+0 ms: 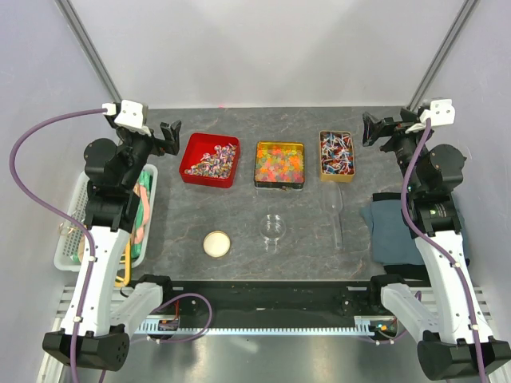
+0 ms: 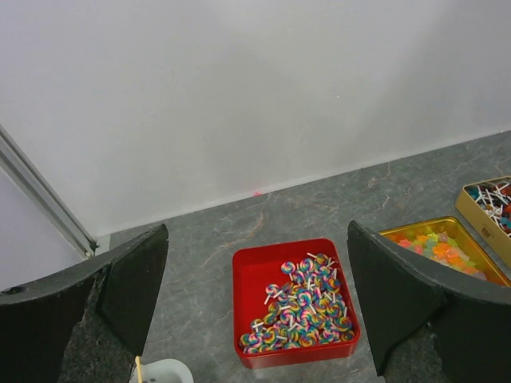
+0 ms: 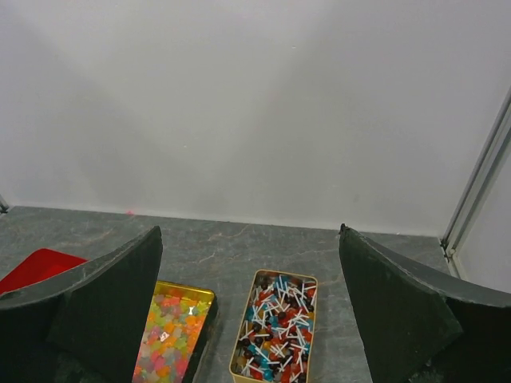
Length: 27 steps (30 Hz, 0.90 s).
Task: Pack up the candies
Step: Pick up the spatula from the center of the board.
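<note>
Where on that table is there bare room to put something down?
Bare stone runs along the back wall behind the red tray, the middle tin and the small tin. Another patch lies in front of the red tray, left of the white disc. It is also bare around the clear dish and scoop.

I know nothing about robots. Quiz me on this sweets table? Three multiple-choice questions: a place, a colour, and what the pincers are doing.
1. The clear round dish sits: A) nearer the arms than the middle tin B) behind it C) inside it
2. The leftmost tray is: A) gold B) red C) green
3. The left pincer and right pincer are: A) both shut B) one holding candy C) both open, empty

Answers: A, it stands on bare table before the tin; B, its walls are red; C, both gape with nothing between.
</note>
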{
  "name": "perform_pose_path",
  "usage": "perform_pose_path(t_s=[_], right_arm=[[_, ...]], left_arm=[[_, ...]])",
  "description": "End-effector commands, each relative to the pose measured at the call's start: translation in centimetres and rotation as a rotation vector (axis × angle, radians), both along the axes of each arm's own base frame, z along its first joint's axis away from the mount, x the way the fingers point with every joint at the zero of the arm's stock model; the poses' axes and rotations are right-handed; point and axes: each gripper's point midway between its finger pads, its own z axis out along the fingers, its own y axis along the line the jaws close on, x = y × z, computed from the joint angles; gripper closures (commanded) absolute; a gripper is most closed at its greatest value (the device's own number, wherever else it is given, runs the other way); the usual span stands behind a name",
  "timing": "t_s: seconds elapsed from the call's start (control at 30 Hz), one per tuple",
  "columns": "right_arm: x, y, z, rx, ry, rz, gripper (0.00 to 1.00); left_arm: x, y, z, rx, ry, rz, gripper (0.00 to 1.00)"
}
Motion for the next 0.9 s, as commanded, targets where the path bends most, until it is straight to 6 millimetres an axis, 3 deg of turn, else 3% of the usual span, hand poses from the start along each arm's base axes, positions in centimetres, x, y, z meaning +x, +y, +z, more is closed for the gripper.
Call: perform_pose_path(t_s=[0.0,0.13,0.27,0.37,0.57,0.6,0.73,0.87], right_arm=[[-0.2,-0.3,1.1,0.017,-0.041,-0.012,0.02],[0.0,0.3,0.5,-0.017,-0.035,0.021,0.02],[0.0,2.0,-0.6,-0.163,-0.043,0.117,0.02],[0.4,2.8,-2.5,-0.217,-0.009,0.162,0.02],[2.1,4.6,-6.2,-0.258,0.112,0.278,0.02],[2.4,4.9,-6.8,-0.262,0.131,0.301,0.02],[2.6,6.2,-8.2,-0.270,0.159,0.384,0.02],[3.1,6.3,-9.8,-0.295,0.211,0.390,0.02]], left_arm=[[0.1,0.3,1.2,-0.034,-0.044,0.010,0.00],[0.2,0.1,1.1,-0.035,-0.040,0.001,0.01],[0.2,-0.3,0.8,-0.030,-0.032,-0.018,0.00],[0.0,-2.2,-0.5,0.017,-0.001,-0.132,0.00],[1.5,-4.6,-5.4,0.086,0.128,-0.245,0.00],[1.9,-5.3,-7.2,0.110,0.181,-0.260,0.00],[3.2,-5.9,-11.8,0.197,0.276,-0.256,0.00],[4.2,-5.6,-16.1,0.207,0.379,-0.240,0.00]])
